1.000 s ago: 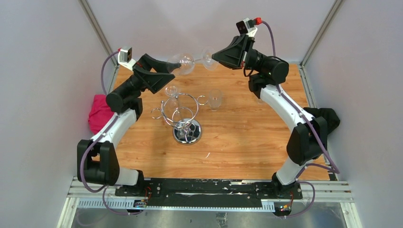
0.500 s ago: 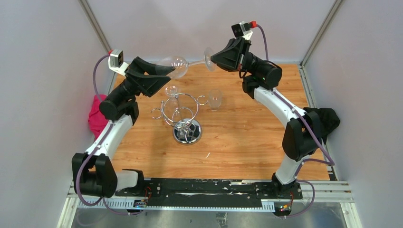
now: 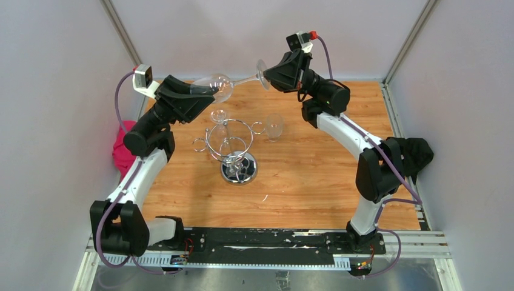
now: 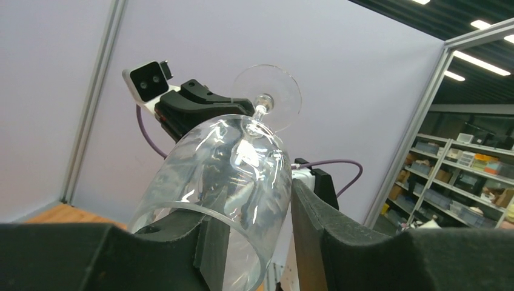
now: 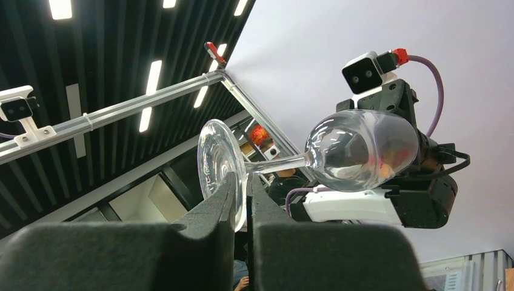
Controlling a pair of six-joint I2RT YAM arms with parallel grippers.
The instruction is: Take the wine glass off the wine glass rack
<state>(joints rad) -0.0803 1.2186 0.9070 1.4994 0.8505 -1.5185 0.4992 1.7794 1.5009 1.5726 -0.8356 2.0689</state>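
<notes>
Above the wooden table [image 3: 315, 170], the right gripper [image 3: 265, 68] pinches the wine glass [image 3: 223, 85] by its foot; the left gripper [image 3: 203, 91] has one finger inside its bowl and the other outside.

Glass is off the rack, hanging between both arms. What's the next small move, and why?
Probably close the left gripper gently onto the bowl of the wine glass before the right gripper lets go. The right gripper pinches only the thin foot, the glass lies sideways in the air clear of the rack, and the bowl sits at the left fingers without a plainly firm hold.
</notes>
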